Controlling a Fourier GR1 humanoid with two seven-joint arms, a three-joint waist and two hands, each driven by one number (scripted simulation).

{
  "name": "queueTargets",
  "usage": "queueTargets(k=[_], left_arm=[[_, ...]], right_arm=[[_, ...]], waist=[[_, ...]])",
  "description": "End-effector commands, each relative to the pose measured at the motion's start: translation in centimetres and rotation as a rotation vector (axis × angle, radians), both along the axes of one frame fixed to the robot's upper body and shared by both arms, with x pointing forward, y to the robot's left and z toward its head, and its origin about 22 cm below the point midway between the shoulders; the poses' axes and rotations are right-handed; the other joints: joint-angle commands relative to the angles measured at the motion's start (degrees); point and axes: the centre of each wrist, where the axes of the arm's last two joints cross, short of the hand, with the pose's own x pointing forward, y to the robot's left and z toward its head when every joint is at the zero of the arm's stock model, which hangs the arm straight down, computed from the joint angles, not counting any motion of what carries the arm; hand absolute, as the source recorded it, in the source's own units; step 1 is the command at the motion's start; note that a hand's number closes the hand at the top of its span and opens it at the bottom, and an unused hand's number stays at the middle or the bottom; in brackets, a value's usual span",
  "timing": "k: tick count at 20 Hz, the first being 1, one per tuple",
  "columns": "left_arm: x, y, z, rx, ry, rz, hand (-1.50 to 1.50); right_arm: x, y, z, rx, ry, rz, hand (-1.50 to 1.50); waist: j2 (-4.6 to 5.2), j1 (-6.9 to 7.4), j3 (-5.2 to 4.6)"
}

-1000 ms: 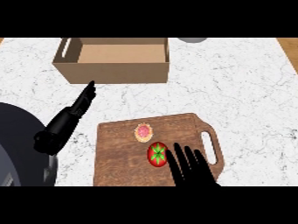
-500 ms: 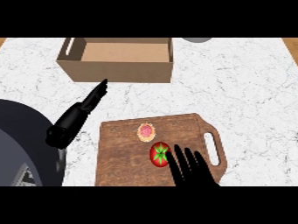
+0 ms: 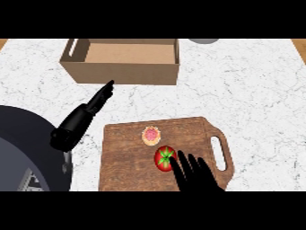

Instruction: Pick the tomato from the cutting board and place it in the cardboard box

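Tomato point(image 3: 164, 158) sits on the cutting board point(image 3: 125, 157), just below a small pink pastry point(image 3: 152, 135); over the last second the right robot hand point(image 3: 194, 174) has crept up so its straight, spread fingertips now touch the tomato's right side, nothing grasped yet. Looks like the reach is ending and the grasp comes next. Left robot hand point(image 3: 92, 108) rests open over the worktop point(image 3: 261, 90), fingers pointing at the cardboard box point(image 3: 122, 60).

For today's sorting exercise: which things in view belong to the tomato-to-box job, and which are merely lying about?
Belong to the job: tomato, cutting board, cardboard box, right hand.

Lying about: small pink pastry, grey object at the counter's far edge, resting left hand.
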Motion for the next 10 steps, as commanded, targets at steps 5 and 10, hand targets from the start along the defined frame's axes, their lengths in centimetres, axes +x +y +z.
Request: queueTargets(k=[5, 10], left_arm=[[0.0, -2.0, -0.9, -0.002, 0.030, 0.087, 0.00], [0.8, 0.4, 0.1, 0.003, 0.019, 0.104, 0.00]], right_arm=[[2.9, 4.2, -0.3, -0.026, -0.002, -0.103, -1.50], [3.2, 4.5, -1.6, -0.035, 0.023, -0.108, -1.50]], waist=[[0.07, -0.15, 0.01], [0.16, 0.19, 0.01]])
